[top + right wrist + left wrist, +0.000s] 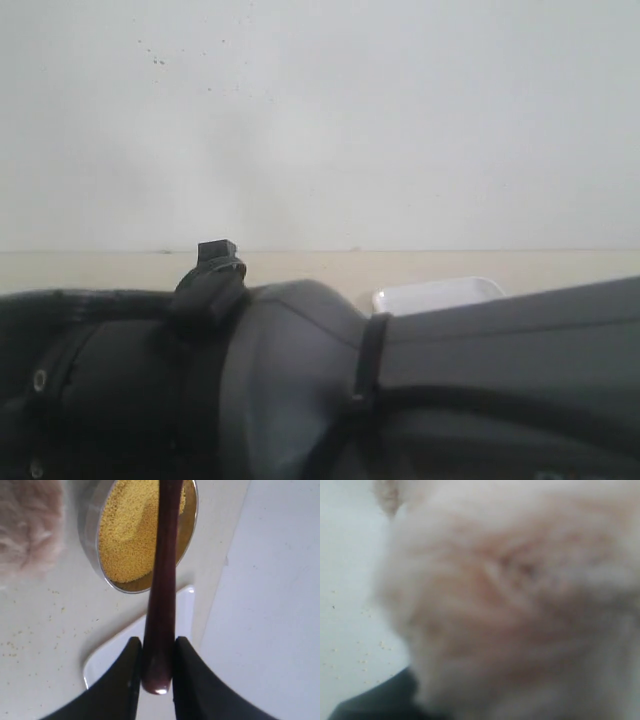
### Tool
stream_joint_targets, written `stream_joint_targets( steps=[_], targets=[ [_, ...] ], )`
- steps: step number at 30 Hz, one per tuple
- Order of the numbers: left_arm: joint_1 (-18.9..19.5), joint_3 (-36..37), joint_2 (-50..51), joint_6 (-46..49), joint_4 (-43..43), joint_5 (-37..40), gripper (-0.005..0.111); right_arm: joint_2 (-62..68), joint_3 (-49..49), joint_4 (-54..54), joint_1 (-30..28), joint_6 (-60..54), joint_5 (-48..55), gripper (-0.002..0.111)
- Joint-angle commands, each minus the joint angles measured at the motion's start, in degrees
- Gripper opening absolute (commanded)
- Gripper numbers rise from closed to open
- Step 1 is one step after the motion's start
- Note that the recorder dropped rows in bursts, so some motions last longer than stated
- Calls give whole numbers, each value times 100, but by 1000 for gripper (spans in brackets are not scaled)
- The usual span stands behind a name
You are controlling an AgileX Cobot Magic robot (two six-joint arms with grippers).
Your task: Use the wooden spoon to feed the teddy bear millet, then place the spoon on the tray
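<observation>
Over on the right wrist camera, the right tool (158,642) has its two dark fingers (125,680) pinching the butt end of the wooden spoon (162,580), one on either side of the handle. That handle runs straight out across the steel bowl (90,525), where the millet (127,540) sits heaped and bright yellow. The spoon's own bowl is past the frame edge, so I can't see it. Beneath the fingers, a rounded corner of the white tray (120,637) lies on the desk (45,625), just beside the steel bowl. Loose grains (20,635) are sprinkled across the desk. Teddy bear (25,525) fur pokes in near the steel bowl. Switch to the left wrist: blurred bear fur fills nearly everything, and the left tool (375,702) shows only a dark edge below it. Spread or pressed together, I can't tell. From outside, a dark arm (300,390) blocks the scene, with one tray corner peeking over it.
</observation>
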Motion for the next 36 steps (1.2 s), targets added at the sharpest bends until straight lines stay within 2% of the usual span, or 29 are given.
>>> stream_joint_targets(
  steps=[1,7,31,36],
  targets=[
    [12,6,-39,45,-125,131,4,-79,205,-527,180,372,12,3],
    [12,6,-39,45,-125,131,4,-166,205,-803,357,583,12,3],
    [12,6,-39,45,-125,131,4,-228,205,-1067,306,729,12,3],
    [12,6,-39,45,-125,131,4,-228,205,-1461,306,729,12,3]
  ],
)
